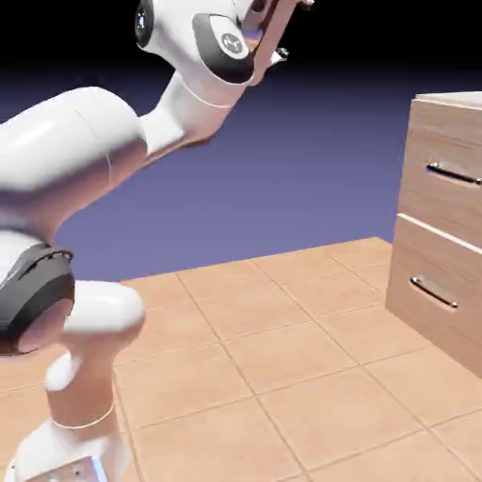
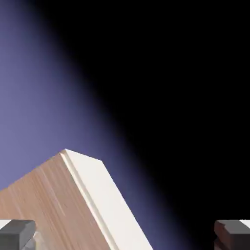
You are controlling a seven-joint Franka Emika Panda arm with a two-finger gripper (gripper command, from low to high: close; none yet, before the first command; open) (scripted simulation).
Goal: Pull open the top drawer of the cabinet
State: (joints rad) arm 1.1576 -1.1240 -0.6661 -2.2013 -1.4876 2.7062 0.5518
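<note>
A tan tiled floor (image 1: 282, 377) carries the cabinet (image 1: 450, 226) and the arm's white base (image 1: 75, 452).

The arm (image 1: 75, 160) is built of thick, rounded, glossy white segments joined by dark grey, nearly black collars. One such dark band wraps the bulging joint (image 1: 33, 297) low on the arm, just above the white column (image 1: 80, 386) that stands on the tiled floor. Near the arm's upper end a black round cap (image 1: 226, 42) carries a small white mark. In the hand view, two small grey fingertips (image 2: 17, 234) show, blocky and matt, the other one browner.
</note>
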